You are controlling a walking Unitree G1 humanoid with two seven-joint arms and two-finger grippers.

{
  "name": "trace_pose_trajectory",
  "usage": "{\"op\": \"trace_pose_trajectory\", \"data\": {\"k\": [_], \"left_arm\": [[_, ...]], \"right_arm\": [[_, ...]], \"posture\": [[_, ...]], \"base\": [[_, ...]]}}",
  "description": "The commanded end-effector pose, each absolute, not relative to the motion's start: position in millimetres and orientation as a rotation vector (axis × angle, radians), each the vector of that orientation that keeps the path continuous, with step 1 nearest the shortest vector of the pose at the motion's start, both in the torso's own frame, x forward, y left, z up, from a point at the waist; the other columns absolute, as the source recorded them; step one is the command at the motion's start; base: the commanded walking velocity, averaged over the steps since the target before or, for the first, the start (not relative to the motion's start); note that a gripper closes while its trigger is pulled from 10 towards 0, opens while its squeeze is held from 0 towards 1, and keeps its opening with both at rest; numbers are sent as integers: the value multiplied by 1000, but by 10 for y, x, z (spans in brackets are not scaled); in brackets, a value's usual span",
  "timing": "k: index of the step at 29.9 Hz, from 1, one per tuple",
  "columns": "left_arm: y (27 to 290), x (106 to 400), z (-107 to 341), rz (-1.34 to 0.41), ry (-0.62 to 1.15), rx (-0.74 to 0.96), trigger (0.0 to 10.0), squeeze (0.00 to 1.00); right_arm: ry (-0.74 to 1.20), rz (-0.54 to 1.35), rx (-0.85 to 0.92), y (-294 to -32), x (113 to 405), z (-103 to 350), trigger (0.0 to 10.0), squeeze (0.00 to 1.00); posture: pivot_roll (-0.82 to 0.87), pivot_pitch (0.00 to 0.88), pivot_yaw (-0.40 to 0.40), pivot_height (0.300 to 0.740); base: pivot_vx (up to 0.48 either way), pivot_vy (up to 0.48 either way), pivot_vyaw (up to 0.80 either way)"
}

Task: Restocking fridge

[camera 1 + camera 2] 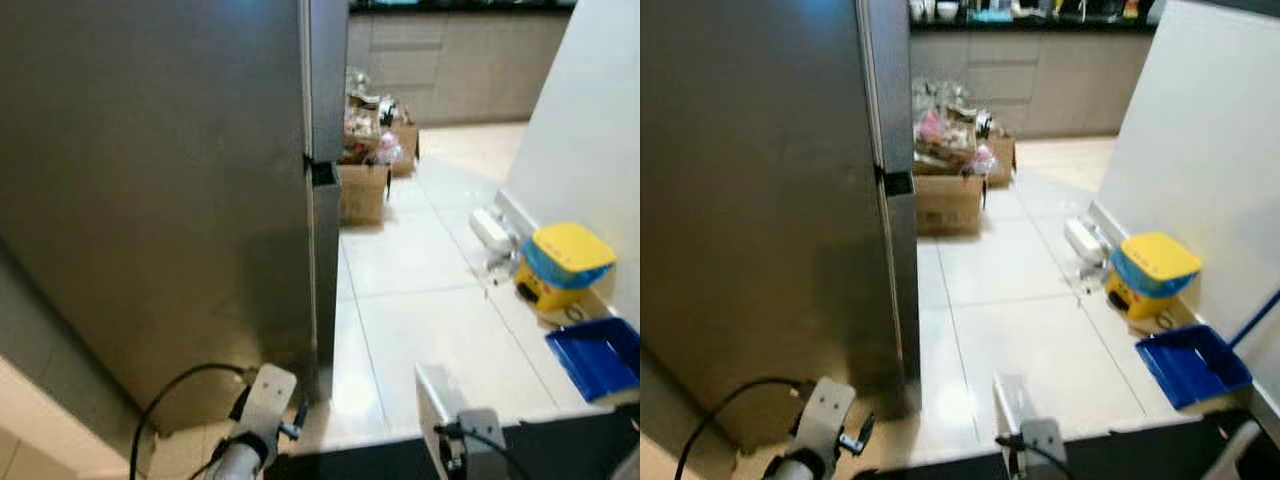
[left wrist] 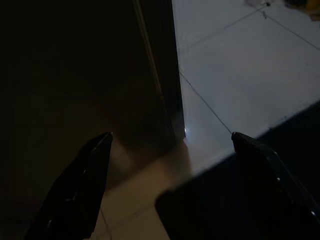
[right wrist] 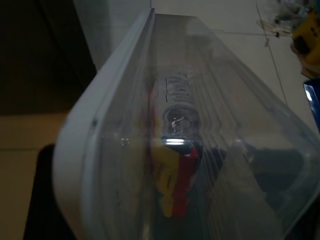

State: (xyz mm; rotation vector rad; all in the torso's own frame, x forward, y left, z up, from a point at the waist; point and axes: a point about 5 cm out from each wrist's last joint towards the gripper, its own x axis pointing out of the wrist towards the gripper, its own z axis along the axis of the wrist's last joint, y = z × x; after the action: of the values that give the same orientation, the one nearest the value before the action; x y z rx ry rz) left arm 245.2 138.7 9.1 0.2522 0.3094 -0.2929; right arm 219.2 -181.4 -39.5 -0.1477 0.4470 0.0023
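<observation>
The fridge point(image 1: 170, 200) stands shut at 10 o'clock, its long axis upright. The left gripper point(image 2: 170, 150), nearer it, is wide open and empty. A clear bin point(image 3: 200, 130) of packets fronts the right gripper; its finger state cannot be told.

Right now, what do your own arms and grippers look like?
Both arms are silver metal. The left arm ends in a pale bracket with a black cable looping off it; its gripper has two long, tapering black fingers. The right arm carries a thin black wire.
</observation>
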Motion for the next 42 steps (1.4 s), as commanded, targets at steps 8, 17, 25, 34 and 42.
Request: {"op": "trace_pose_trajectory", "data": {"k": [8, 17, 25, 34, 42], "left_arm": [[1439, 2384, 26, -273, 335, 277, 10000, 0], [1509, 2345, 4, -268, 348, 294, 10000, 0], [1476, 2344, -3, -280, 345, 308, 10000, 0], [1490, 2408, 4, -232, 359, 273, 10000, 0], [1522, 2430, 9, -206, 368, 260, 10000, 0]], "right_arm": [[439, -14, -162, -1882, 2191, -384, 10000, 0], [441, -4, -162, -1875, 2186, -389, 10000, 0], [443, -1, -160, -1863, 2180, -396, 10000, 0], [443, -6, -163, -1875, 2174, -395, 10000, 0], [444, -8, -159, -1864, 2168, -400, 10000, 0]], "posture": [[-82, 81, 21, 740], [-82, 84, 20, 740], [-81, 86, 19, 740], [-85, 88, 19, 740], [-83, 88, 23, 740]], "base": [[180, 0, 0], [0, 0, 0], [0, -64, 0], [133, -414, 0], [334, -316, 0]]}}
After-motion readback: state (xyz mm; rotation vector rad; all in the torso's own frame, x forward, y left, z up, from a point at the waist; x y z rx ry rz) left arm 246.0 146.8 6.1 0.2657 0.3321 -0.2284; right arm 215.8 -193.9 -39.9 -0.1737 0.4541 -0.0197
